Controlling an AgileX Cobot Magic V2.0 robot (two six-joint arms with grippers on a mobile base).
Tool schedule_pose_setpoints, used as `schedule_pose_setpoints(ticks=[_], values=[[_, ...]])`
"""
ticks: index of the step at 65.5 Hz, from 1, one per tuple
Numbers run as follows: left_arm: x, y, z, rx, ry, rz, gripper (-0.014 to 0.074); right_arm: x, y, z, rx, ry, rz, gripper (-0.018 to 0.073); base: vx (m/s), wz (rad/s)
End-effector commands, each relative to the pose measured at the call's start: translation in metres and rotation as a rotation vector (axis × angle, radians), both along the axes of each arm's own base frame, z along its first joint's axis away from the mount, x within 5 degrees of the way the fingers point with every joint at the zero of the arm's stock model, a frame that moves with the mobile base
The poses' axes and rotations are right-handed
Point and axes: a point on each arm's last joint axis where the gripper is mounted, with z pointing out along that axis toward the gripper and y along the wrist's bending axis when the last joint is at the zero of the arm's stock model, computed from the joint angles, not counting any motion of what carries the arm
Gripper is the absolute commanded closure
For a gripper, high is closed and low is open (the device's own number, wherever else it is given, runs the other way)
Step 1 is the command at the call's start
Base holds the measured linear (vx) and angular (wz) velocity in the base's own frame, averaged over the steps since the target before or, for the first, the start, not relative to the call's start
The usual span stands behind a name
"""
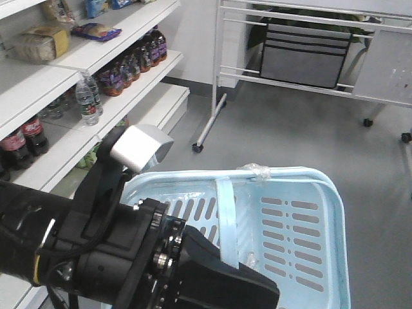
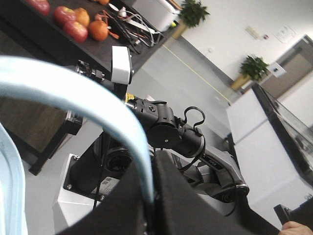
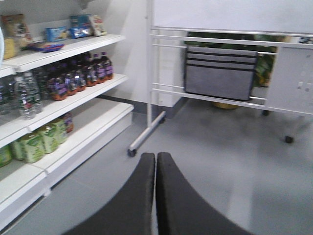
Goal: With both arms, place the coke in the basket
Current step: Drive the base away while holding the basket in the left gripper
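The light blue slotted basket (image 1: 302,225) hangs close to the front camera, with nothing visible inside it. Its thin hoop handle (image 1: 225,212) runs down into my left gripper (image 1: 226,273), at the end of the bulky black left arm (image 1: 96,251) at lower left. In the left wrist view that gripper (image 2: 152,196) is shut on the pale blue handle (image 2: 88,93), and the right arm (image 2: 166,127) shows behind it. My right gripper (image 3: 155,159) is shut with nothing in it, above grey floor. Coke bottles (image 1: 24,138) with red labels stand on the left shelf.
White shelves (image 1: 122,38) on the left carry water bottles (image 1: 87,100), dark drink bottles (image 1: 132,64) and green bottles (image 3: 34,144). A white wheeled rack (image 1: 219,77) with a grey bag (image 1: 302,55) stands at the back. A dark table with fruit (image 2: 68,22) shows behind the robot.
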Motion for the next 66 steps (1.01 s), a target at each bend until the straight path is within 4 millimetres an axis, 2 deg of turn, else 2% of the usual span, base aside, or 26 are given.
schedule_pose_setpoints(ticks=[1, 66], values=[[-0.0053, 0.0027, 0.0219, -0.102, 0.0, 0.004, 0.0603, -0.0005, 0.0001, 0.0041, -0.011, -0.082, 0.001, 0.0564, 0.04, -0.46], [-0.0053, 0.0027, 0.0219, -0.102, 0.0, 0.004, 0.0603, -0.0005, 0.0001, 0.0041, -0.011, -0.082, 0.001, 0.0564, 0.12, -0.4]])
